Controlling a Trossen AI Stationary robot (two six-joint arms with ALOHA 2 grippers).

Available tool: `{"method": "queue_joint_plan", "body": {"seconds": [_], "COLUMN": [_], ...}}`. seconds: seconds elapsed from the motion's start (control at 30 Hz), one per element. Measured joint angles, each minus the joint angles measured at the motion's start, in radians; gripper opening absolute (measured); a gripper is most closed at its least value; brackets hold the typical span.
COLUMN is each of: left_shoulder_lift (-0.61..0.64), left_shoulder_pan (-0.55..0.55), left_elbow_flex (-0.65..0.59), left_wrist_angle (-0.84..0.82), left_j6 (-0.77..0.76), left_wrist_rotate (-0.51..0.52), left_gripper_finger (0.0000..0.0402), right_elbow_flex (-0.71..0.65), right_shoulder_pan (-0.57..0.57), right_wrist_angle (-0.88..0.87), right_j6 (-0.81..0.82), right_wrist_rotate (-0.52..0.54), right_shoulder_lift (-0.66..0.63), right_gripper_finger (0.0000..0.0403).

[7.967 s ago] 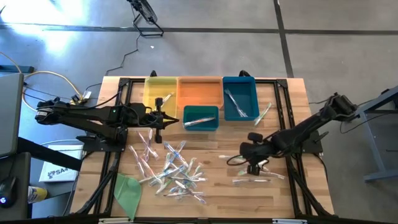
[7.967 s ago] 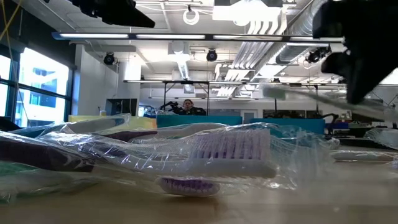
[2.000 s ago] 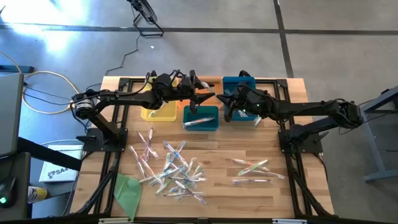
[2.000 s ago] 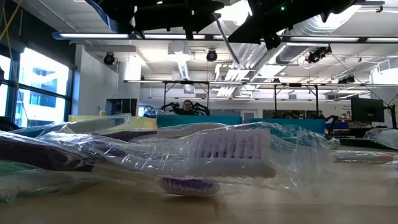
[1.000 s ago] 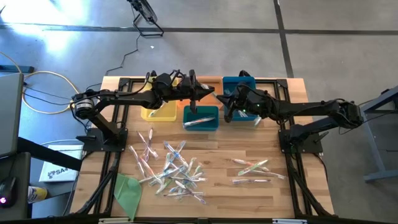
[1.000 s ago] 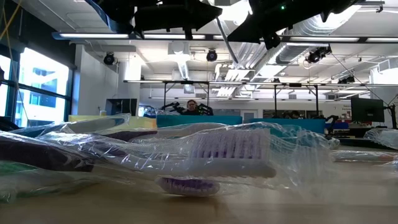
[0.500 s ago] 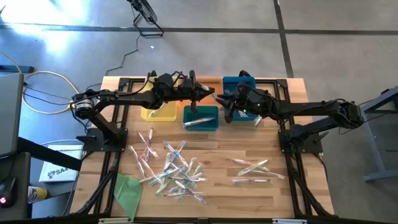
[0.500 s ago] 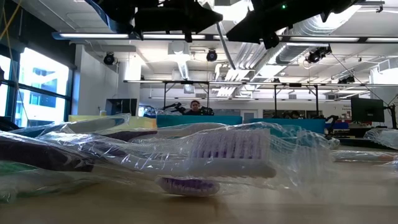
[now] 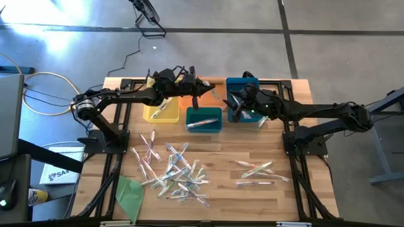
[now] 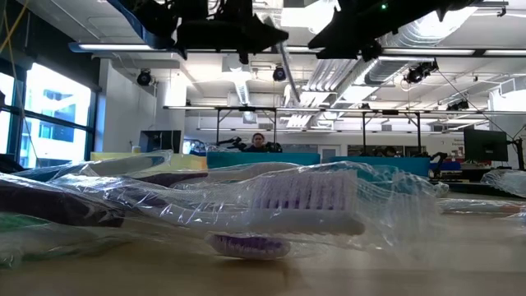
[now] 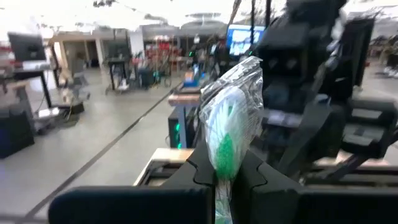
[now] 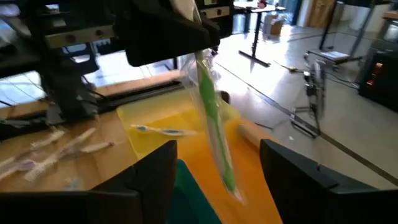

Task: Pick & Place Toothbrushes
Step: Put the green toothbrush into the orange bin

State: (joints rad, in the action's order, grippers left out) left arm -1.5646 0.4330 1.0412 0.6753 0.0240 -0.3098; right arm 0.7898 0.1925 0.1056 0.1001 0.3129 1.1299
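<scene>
Pinching green toothbrush (image 11: 231, 118) upright, left tool (image 11: 219, 168), over bins

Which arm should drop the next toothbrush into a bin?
Probably left: its pincer already grips a green toothbrush above the bins. The right pincer is open and empty.

2 dark jointed arms — black links, blocky black fingers (image 12: 155, 177).

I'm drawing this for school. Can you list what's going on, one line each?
left tool: shut on a wrapped green toothbrush, above the orange bin
right tool: open, empty, by the blue bin
small teal bin: holds a toothbrush
yellow bin: holds a toothbrush
table: loose toothbrushes in two piles
</scene>
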Motion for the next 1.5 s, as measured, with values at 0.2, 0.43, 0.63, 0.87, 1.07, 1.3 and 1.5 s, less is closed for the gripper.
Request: {"method": "queue_joint_plan", "body": {"seconds": [0.2, 0.43, 0.63, 0.87, 1.07, 1.3, 1.5], "left_shoulder_lift": [0.000, 0.000, 0.000, -0.016, -0.115, -0.263, -0.336], "left_shoulder_pan": [0.076, 0.156, 0.192, 0.189, 0.189, 0.189, 0.196], "left_elbow_flex": [0.000, 0.000, 0.000, 0.040, 0.270, 0.506, 0.547], "left_wrist_angle": [-0.178, -0.341, -0.414, -0.484, -0.793, -1.060, -1.181], "left_j6": [0.022, 0.052, 0.070, 0.096, 0.212, 0.285, 0.259], "left_wrist_rotate": [-0.001, 0.015, 0.023, 0.028, 0.033, 0.057, 0.054], "left_gripper_finger": [0.0005, 0.0005, 0.0005, 0.0005, 0.0005, 0.0005, 0.0005], "right_elbow_flex": [0.000, 0.000, 0.000, 0.000, 0.000, 0.000, 0.000], "right_shoulder_pan": [0.000, 0.004, 0.026, 0.040, 0.040, 0.039, 0.039], "right_wrist_angle": [-0.088, -0.100, -0.105, -0.102, -0.102, -0.105, -0.124], "right_j6": [0.000, 0.000, 0.000, 0.000, 0.000, 0.000, 0.004], "right_wrist_rotate": [0.063, 0.062, 0.051, 0.051, 0.051, 0.051, 0.052], "right_shoulder_lift": [-0.060, -0.069, -0.060, -0.060, -0.060, -0.060, -0.060], "right_gripper_finger": [0.0205, 0.0194, 0.0192, 0.0192, 0.0192, 0.0192, 0.0192]}}
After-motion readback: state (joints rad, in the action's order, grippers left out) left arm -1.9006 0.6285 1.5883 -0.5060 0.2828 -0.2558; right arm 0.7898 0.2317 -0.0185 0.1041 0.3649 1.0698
